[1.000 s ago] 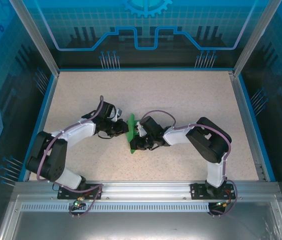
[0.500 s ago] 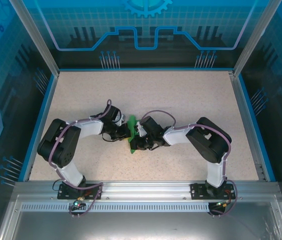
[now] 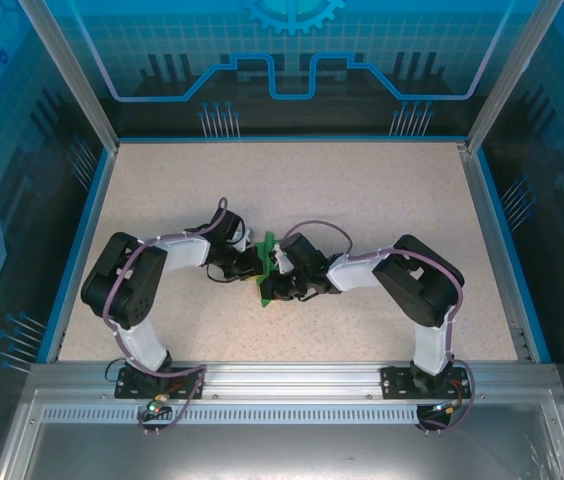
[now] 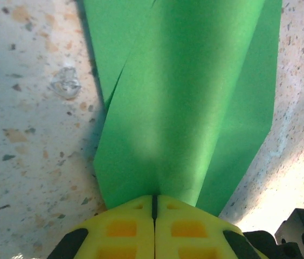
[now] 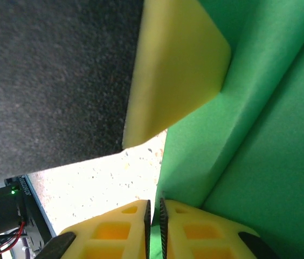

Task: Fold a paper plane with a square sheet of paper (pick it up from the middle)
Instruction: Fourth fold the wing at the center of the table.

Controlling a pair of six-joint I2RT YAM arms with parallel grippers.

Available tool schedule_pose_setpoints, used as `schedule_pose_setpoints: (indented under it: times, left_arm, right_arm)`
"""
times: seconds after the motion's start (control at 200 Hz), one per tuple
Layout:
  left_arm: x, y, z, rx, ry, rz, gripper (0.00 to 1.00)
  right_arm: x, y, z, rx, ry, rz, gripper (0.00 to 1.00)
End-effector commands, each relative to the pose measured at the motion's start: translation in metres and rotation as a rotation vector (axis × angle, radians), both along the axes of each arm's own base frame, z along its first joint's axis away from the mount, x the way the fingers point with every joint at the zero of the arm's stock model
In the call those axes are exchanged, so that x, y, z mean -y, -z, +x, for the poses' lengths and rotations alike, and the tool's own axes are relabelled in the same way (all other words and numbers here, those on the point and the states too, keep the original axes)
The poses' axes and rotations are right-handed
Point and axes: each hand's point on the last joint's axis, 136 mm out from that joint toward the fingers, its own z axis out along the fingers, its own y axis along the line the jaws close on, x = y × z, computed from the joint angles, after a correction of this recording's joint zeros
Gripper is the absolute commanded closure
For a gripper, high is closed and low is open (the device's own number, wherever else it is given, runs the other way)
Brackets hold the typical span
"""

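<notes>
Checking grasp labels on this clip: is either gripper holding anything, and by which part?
Both pinch the green paper, lying between them. The left gripper is shut on a folded edge; the right gripper appears shut on another edge.

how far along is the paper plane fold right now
Done: the green paper already carries folds, with overlapping layers and a slanted edge in the left wrist view. In hand: the left gripper and right gripper each have jaws shut on it, as it lies between them on the table. Left: it is not yet a slim pointed dart, so more folds likely remain.
</notes>
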Motion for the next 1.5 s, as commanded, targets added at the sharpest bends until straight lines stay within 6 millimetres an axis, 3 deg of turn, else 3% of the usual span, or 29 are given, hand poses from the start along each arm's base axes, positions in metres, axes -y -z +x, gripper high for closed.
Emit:
schedule_pose_setpoints:
  times: [0.0, 0.455, 1.22, 1.496]
  left_arm:
    - [-0.008, 0.02, -0.004, -0.026, 0.02, 0.073, 0.95]
    - [-0.012, 0.032, -0.009, -0.047, 0.035, 0.102, 0.95]
    - [-0.015, 0.037, -0.01, -0.055, 0.051, 0.122, 0.95]
    - [-0.016, 0.04, -0.01, -0.059, 0.059, 0.132, 0.95]
  right_arm:
    - [0.007, 0.005, -0.014, 0.008, -0.024, -0.05, 0.84]
    - [-0.002, -0.014, -0.018, 0.051, -0.054, -0.021, 0.83]
    - [0.001, 0.013, -0.03, 0.0, -0.097, -0.113, 0.84]
    - [0.011, 0.02, -0.035, -0.022, -0.101, -0.18, 0.84]
